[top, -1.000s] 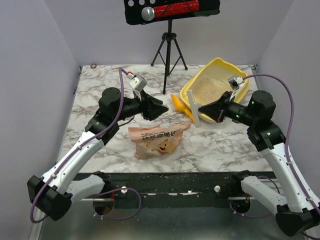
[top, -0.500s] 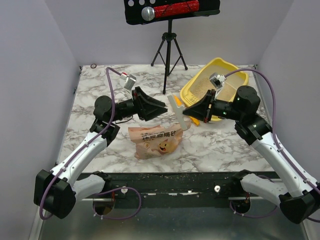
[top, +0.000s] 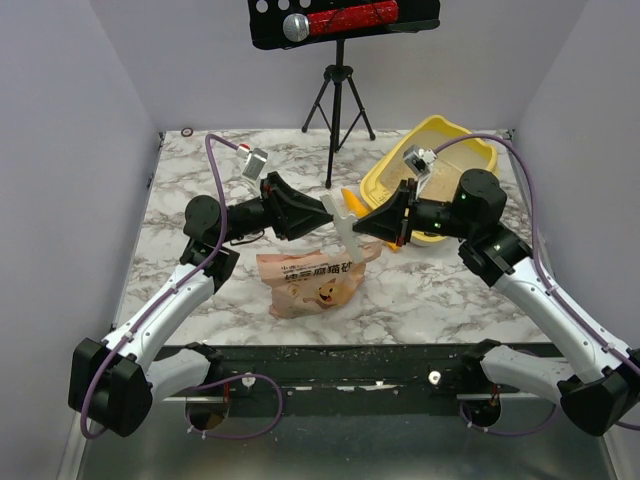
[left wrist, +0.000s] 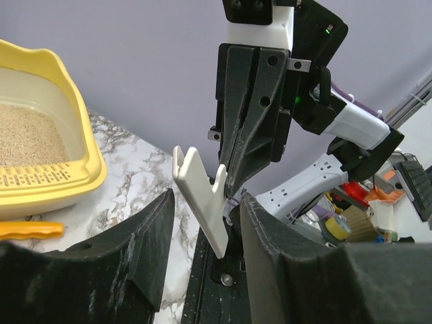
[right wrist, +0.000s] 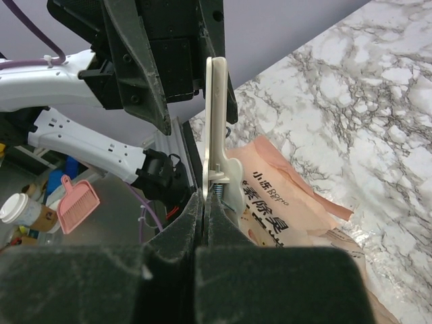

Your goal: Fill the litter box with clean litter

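The marble desk (top: 190, 175) carried everything. The yellow litter box (top: 446, 126) stood at the desk's far right corner, and every place below is given from it. The right arm (top: 540, 300) stretched across the box's near side toward its left. The left arm (top: 170, 300) stretched in from well left of the box to face it.

The clean litter (left wrist: 27, 138) lay inside the box as a flat beige bed. A tan paper bag (top: 315, 280) lay flat on the desk to the near left of the box, apart from it. An orange scoop (top: 348, 198) lay just beside the box's left wall.

A small white clip (top: 343, 222) hung in the air left of the box, above the bag's far edge. The right jaws were pressed together on one end of it. The left jaws stood spread, one on each side of the clip, and the left wrist view showed a gap on both sides.
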You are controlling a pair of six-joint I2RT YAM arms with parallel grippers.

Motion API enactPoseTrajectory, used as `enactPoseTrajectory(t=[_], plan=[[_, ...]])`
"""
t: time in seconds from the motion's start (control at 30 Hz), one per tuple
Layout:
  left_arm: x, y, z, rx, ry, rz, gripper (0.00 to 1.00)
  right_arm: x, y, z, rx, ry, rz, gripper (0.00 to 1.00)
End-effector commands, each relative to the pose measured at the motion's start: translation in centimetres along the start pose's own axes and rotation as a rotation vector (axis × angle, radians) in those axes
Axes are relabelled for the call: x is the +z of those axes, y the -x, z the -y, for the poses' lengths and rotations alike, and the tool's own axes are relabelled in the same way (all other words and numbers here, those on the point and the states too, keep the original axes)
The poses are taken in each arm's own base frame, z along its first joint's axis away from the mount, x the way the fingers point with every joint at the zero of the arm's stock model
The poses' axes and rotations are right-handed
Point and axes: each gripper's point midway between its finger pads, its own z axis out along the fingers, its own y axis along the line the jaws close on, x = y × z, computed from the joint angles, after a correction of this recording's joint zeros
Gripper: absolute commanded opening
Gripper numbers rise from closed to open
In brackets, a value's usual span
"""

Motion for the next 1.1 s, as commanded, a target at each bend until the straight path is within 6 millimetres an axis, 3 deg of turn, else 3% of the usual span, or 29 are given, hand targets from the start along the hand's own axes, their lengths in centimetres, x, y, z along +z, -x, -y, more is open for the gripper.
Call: enactPoseTrajectory(t=[0.0,0.17,0.33,0.37,0.4,0.53,0.63,0.83,1.07], plan=[[-0.2,0.1,0.1,0.043,-0.018,0.002,0.50,0.6,1.2,-1.4,-0.036,0.054,0.015,0.00],[-0.4,0.3,0.0,0.062,-0.015,0.010,0.45,0.7,1.0,-1.6,-0.040,0.063,0.005,0.00],[-0.5,0.3,0.0,0.074,-0.013,0.011,0.04,0.7,0.7,-1.6,-0.046,0.066,-0.007,0.00],[-0.5,0.3,0.1,0.082,-0.018,0.012,0.00,0.7,0.4,-1.6,-0.044,0.067,-0.016,0.00],[-0.6,0.3,0.2,0.088,-0.017,0.015,0.00,0.6,0.1,-1.5,-0.044,0.062,-0.031,0.02],[-1.0,0.3,0.7,0.116,-0.020,0.010,0.00,-0.2,-0.3,-0.9,-0.094,0.002,-0.044,0.46],[-1.2,0.0,0.7,0.134,-0.005,-0.006,0.00,-1.2,0.1,-0.9,-0.159,-0.042,-0.036,0.63],[-1.6,-0.4,1.6,0.149,-0.020,-0.023,0.00,-2.6,0.1,-1.3,-0.269,-0.064,-0.075,0.74],[-1.7,-0.9,2.9,0.153,-0.071,-0.048,0.00,-1.8,0.0,-2.0,-0.267,0.015,-0.121,0.77]])
